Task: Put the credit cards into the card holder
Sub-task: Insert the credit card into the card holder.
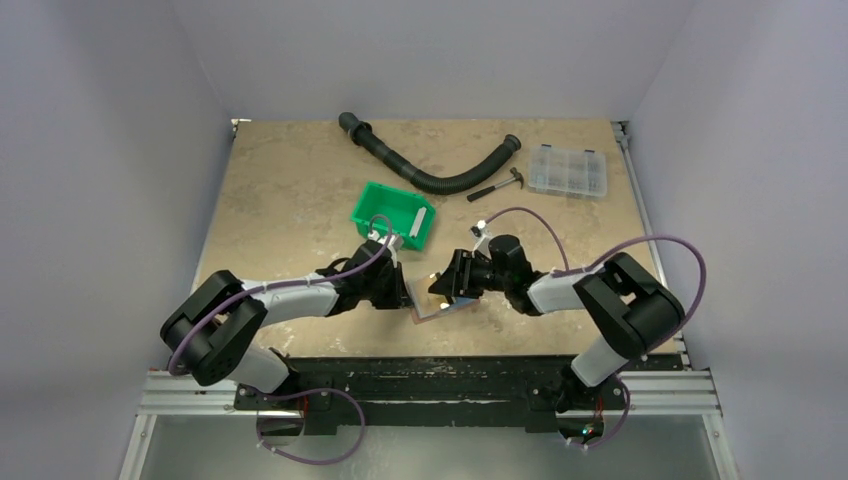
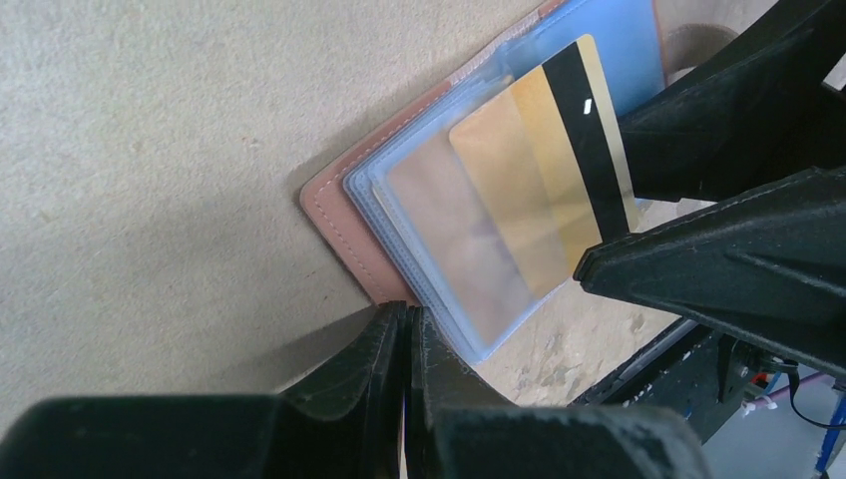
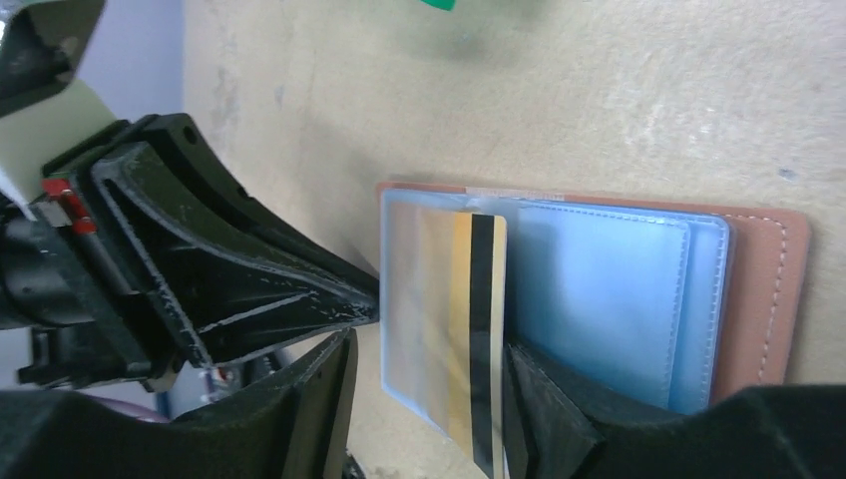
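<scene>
Fingers (image 3: 564,419) of the right hand (image 3: 431,344) straddle the gold card (image 3: 459,299)

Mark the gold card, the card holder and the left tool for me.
gold card (image 2: 534,190), left wrist view, on its face beside the black stripe.
card holder (image 3: 768,289), right wrist view, on the bare leather flap.
left tool (image 2: 404,311), left wrist view, between its fingertips at the holder's edge.

Right gripper (image 2: 604,195) hides the yellow-gold card's (image 2: 519,170) far end.
</scene>
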`<state>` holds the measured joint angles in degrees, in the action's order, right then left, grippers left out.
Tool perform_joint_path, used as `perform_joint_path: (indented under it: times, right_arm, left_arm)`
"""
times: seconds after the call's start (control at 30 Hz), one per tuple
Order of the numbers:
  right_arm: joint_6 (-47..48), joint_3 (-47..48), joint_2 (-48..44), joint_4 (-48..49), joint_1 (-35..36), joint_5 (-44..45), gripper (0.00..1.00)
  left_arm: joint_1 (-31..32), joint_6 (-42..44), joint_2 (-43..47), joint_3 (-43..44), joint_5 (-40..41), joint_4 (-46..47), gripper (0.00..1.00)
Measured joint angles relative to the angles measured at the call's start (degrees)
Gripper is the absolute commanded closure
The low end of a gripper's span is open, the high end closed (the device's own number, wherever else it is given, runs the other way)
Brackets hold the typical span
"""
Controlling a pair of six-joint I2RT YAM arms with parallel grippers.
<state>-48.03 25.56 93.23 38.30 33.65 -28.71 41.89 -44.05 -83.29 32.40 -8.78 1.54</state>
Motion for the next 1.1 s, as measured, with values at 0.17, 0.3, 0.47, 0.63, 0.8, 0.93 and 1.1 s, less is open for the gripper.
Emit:
perform_joint_path:
  times: [0.17, 0.3, 0.47, 0.63, 0.8, 0.93, 1.1]
  right_arm:
    - [5.2, 2.8, -4.9, -13.7, 1.0, 5.2, 0.38]
    - [7.9, 5.4, -5.6, -19.5, 2.8, 8.0, 0.41]
    - [10.7, 8.7, -4.0, -22.5, 7.0, 11.1, 0.47]
    - [12.8, 9.7, -3.8, -23.8, 8.9, 13.2, 0.44]
    - [13.4, 9.7, -4.5, -24.8, 8.9, 13.9, 0.44]
    - [13.4, 9.8, -5.3, -26.6, 9.5, 15.5, 0.44]
    - [12.9, 10.9, -5.3, -28.0, 12.9, 19.8, 0.45]
  left_arm:
    - [0.3, -0.2, -0.5, 0.0, -0.2, 1.3, 0.97]
    - [0.3, -0.2, -0.7, 0.0, -0.4, 1.4, 0.97]
    - [0.2, -0.1, -1.0, 0.2, -0.9, 1.4, 0.98]
    - [0.2, -0.1, -1.2, 0.6, -1.0, 0.9, 0.98]
    - [0.2, 0.2, -1.2, 0.8, -1.0, 0.5, 0.98]
    - [0.2, 0.1, -1.5, 0.9, -1.2, 0.8, 0.98]
    - [0.2, 0.1, -1.5, 0.9, -1.3, 0.8, 0.98]
